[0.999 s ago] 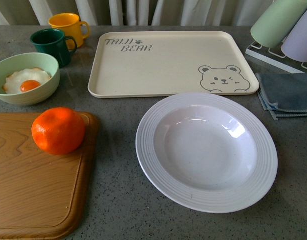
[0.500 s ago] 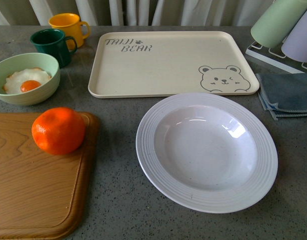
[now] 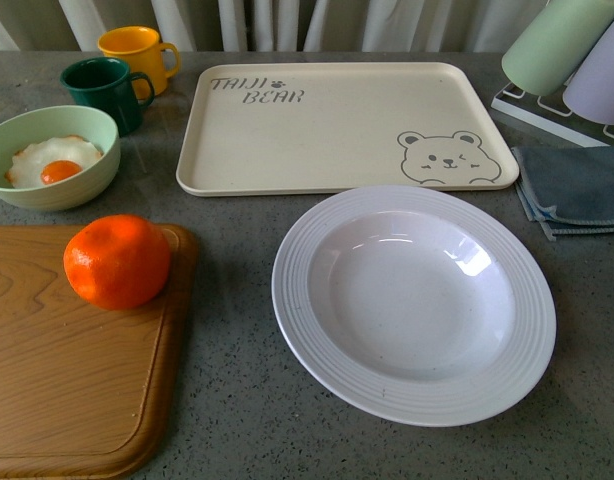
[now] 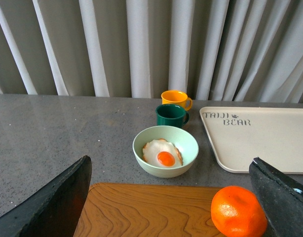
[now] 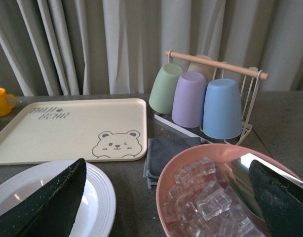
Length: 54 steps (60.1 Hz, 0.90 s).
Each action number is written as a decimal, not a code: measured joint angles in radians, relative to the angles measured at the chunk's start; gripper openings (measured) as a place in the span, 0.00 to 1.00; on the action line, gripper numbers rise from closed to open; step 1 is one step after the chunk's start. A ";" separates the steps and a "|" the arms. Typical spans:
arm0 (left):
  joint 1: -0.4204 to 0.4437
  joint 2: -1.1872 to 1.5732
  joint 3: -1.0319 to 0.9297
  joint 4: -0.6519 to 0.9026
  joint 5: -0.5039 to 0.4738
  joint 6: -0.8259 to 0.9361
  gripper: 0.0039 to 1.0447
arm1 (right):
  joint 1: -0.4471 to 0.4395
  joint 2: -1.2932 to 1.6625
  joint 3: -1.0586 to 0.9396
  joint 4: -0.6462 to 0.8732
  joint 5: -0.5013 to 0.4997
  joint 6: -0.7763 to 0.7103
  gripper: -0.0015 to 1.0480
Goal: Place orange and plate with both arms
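The orange sits on a wooden cutting board at the front left; it also shows in the left wrist view, close to one finger. The white ridged plate lies empty on the grey table, right of the board; its rim shows in the right wrist view. Neither arm shows in the front view. My left gripper is open above the board, empty. My right gripper is open and empty, between the plate and a pink bowl.
A cream bear-print tray lies behind the plate. A pale green bowl with a fried egg, a dark green mug and a yellow mug stand back left. A grey cloth, a cup rack and a pink bowl of ice cubes are at the right.
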 joint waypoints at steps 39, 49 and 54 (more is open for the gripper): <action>-0.094 0.999 0.363 0.156 0.089 -0.067 0.92 | 0.000 0.000 0.000 0.000 0.000 0.000 0.91; -0.153 1.274 0.443 0.268 0.074 -0.071 0.92 | 0.000 0.000 0.000 0.000 0.000 0.000 0.91; -0.158 1.319 0.464 0.283 0.074 -0.069 0.92 | 0.000 0.000 0.000 0.000 0.000 0.000 0.91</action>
